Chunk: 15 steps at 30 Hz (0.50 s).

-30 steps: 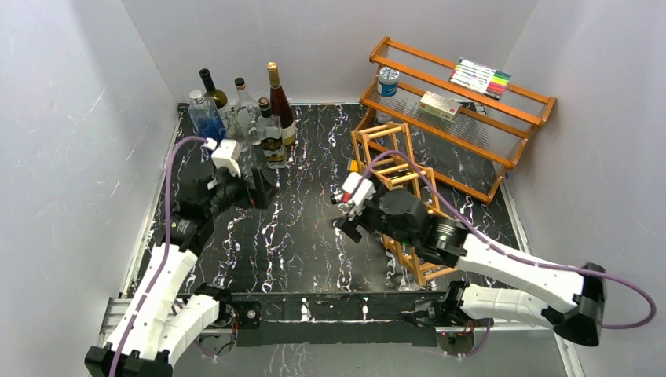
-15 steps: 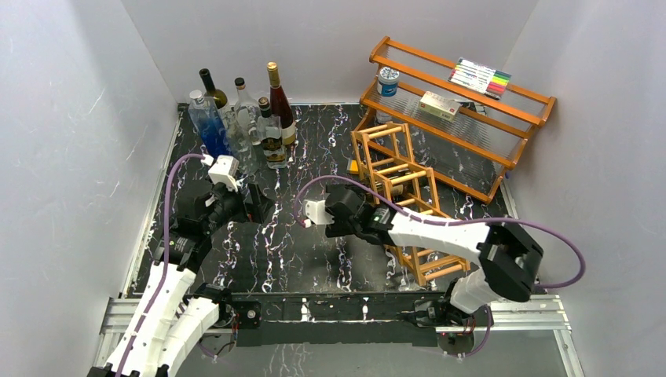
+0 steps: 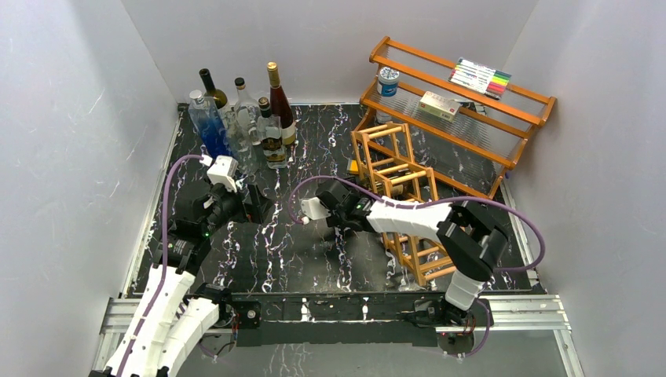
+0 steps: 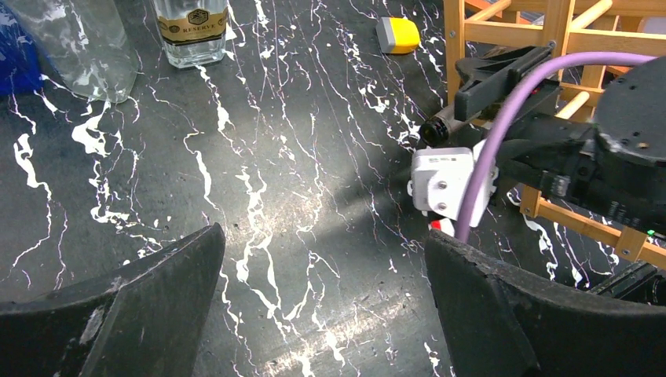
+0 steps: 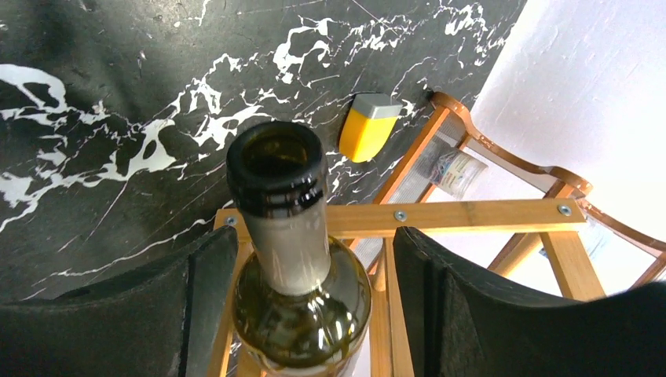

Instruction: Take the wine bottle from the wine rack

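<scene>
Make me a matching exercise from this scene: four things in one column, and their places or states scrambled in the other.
Column one
1. wine bottle
2. yellow block
3. marker set
4. left gripper

Column two
A. on the top tier of the shelf
B. open above the table
C. resting in the wine rack, neck inside the open right gripper
D. on the table beside the wine rack

Pairs: 1-C, 2-D, 3-A, 4-B.

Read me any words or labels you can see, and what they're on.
"RESERVE": label of the clear glass bottle.
Marker pack, small box, can on the shelf: print too small to read.
Standing bottles: labels blurred.
</scene>
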### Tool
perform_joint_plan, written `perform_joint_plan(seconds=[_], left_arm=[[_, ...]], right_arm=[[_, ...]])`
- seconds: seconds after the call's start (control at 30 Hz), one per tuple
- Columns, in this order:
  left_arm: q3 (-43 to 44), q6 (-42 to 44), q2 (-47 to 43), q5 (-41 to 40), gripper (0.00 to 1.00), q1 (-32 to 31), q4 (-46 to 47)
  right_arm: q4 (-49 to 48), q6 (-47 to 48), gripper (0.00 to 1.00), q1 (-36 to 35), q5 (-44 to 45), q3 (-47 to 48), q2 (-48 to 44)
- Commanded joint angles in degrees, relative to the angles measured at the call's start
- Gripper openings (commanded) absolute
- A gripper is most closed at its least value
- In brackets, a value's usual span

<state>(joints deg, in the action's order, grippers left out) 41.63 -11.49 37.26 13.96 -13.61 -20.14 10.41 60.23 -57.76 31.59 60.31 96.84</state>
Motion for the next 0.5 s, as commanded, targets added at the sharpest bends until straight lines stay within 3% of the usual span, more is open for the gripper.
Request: perform_joint_plan(seconds=[0.0,0.47], left_arm=[[-0.31,0.72,-1.01,0.31,0.98,0.19,0.81],[-0.37,0.79,-0.97,-0.02,0.98,0.22,0.89]], right_arm=[[-4.2,2.62,0.82,1.17,1.69,2.45,2.11],[-2.87,1.27,0.55,0.01,-1.47,3.21,5.29]])
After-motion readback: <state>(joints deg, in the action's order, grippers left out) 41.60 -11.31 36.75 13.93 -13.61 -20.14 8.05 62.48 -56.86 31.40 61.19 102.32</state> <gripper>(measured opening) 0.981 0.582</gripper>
